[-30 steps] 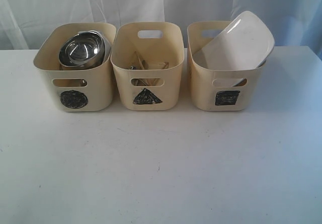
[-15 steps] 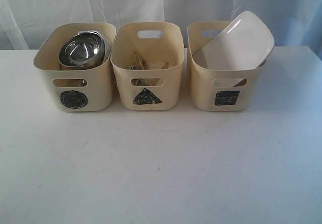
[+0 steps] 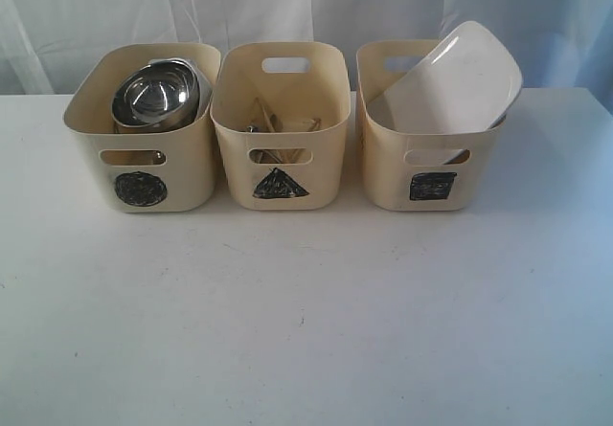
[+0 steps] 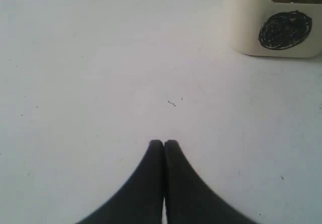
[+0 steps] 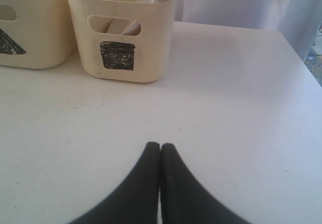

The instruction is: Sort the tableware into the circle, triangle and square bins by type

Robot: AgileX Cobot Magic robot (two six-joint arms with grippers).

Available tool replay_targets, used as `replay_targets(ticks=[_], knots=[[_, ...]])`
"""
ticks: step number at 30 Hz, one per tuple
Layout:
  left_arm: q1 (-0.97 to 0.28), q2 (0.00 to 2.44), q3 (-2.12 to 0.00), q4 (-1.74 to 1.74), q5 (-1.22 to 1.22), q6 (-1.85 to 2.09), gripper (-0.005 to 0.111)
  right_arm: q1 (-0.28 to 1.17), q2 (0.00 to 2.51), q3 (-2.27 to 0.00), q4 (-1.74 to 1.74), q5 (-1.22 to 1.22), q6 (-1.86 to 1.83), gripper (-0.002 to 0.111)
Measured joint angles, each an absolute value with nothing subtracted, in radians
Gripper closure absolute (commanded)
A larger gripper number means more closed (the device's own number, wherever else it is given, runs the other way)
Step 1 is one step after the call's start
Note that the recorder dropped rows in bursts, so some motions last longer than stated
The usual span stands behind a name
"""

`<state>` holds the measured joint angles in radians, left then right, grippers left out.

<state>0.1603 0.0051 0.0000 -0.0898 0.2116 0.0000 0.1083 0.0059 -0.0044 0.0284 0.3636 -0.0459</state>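
Three cream bins stand in a row at the back of the table. The circle bin (image 3: 142,153) on the left holds a steel bowl (image 3: 153,94) stacked on other steel ware. Wooden chopsticks (image 3: 263,118) and cutlery lie in the middle triangle bin (image 3: 280,158). A large white square plate (image 3: 458,83) leans in the square bin (image 3: 421,163) on the right. Neither arm shows in the exterior view. My left gripper (image 4: 163,143) is shut and empty over bare table, short of the circle bin (image 4: 274,20). My right gripper (image 5: 160,145) is shut and empty, in front of the square bin (image 5: 121,38).
A white curtain (image 3: 306,5) hangs behind the bins. The white table (image 3: 306,311) stretches bare in front of them, and its right edge (image 5: 302,58) lies well away from the square bin. The triangle bin (image 5: 27,27) shows beside the square one in the right wrist view.
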Motion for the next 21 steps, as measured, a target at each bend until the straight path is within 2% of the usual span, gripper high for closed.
replay_targets(ticks=[10, 21], knots=[[0.158, 0.005, 0.000, -0.090, 0.208, 0.000, 0.107, 0.108, 0.006, -0.004, 0.028, 0.364, -0.046, 0.108], [0.085, 0.005, 0.000, -0.090, 0.208, 0.000, 0.107, 0.108, 0.006, -0.004, 0.028, 0.362, -0.046, 0.108]])
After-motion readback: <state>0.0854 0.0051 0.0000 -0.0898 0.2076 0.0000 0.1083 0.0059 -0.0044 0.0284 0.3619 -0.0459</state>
